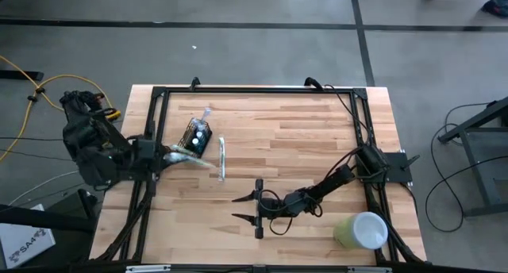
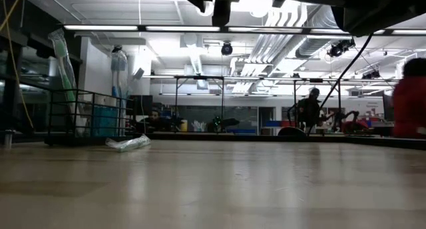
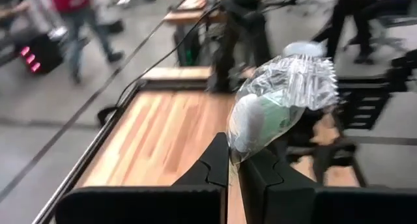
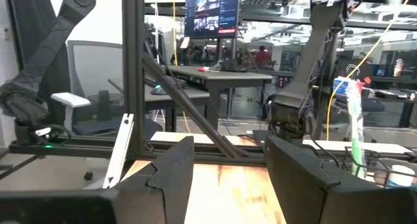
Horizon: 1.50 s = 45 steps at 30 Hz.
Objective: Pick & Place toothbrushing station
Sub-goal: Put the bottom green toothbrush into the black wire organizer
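Overhead view evenly lit, soft faint shadows under arms on the counter. Low view dim and backlit: ceiling strip lights glare, counter sheen, foreground dark. Left wrist view motion-blurred throughout; clear plastic wrapper glints. Right wrist view sharper, near fingers soft.

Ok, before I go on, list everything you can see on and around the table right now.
Mesh holder: one, black, back left of table, toothbrushes inside.
Wrapped toothbrush: one, lying just right of the holder.
Clear plastic packet: one, see-through with white and green inside, pinched in the left gripper.
Cup: one, pale green with white inside, front right corner.
Table: one, light wood with black frame.
People: several, in the room behind.
Left gripper: shut on the packet, left edge.
Right gripper: open, empty, front centre.
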Each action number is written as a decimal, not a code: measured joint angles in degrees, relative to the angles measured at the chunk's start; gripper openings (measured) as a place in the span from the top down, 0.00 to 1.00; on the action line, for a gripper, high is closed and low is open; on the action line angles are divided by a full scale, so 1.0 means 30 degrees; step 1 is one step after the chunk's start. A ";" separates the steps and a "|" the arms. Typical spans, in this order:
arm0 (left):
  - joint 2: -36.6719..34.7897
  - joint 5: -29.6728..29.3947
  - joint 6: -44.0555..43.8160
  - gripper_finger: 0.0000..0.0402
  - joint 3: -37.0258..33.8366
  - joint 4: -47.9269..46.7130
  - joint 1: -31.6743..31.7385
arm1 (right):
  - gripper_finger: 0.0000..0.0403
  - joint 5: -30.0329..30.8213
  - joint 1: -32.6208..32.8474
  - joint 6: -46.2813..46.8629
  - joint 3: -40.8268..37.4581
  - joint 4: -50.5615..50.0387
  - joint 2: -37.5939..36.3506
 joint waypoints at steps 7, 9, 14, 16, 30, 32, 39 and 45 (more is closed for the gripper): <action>0.0036 -0.0057 -0.6982 0.99 -0.0116 -0.5279 0.0232 | 0.56 -0.0010 0.0235 0.0009 0.0000 -0.0571 0.0000; 0.0044 -0.0065 -0.8526 0.99 -0.0386 -0.6284 0.0232 | 0.56 -0.0010 0.0314 0.0015 0.0000 -0.0663 0.0000; 0.0058 -0.0050 -1.1471 0.99 -0.0892 -0.7961 0.0232 | 0.56 0.0033 0.0384 0.0014 0.0000 -0.0733 0.0000; 0.0058 0.0034 -1.2492 0.99 -0.1053 -0.8523 0.0232 | 0.56 0.0033 0.0391 0.0007 0.0000 -0.0733 0.0000; 0.0036 -0.0187 -1.7163 0.99 -0.3752 -1.1418 0.1210 | 0.56 0.0055 0.0383 -0.0009 0.0000 -0.0728 0.0002; 0.0036 -0.0098 -1.7183 0.99 -0.4010 -1.1471 0.1446 | 0.56 0.0055 0.0390 -0.0169 0.0000 -0.0732 0.0007; 0.0029 0.0079 -1.8299 0.99 -0.5058 -1.1618 0.2237 | 0.56 0.0049 0.0391 -0.0066 0.0000 -0.0726 0.0007; -0.0054 0.0461 -1.9352 0.99 -0.6142 -1.1790 0.2734 | 0.56 0.0051 0.0391 -0.0051 0.0000 -0.0726 0.0007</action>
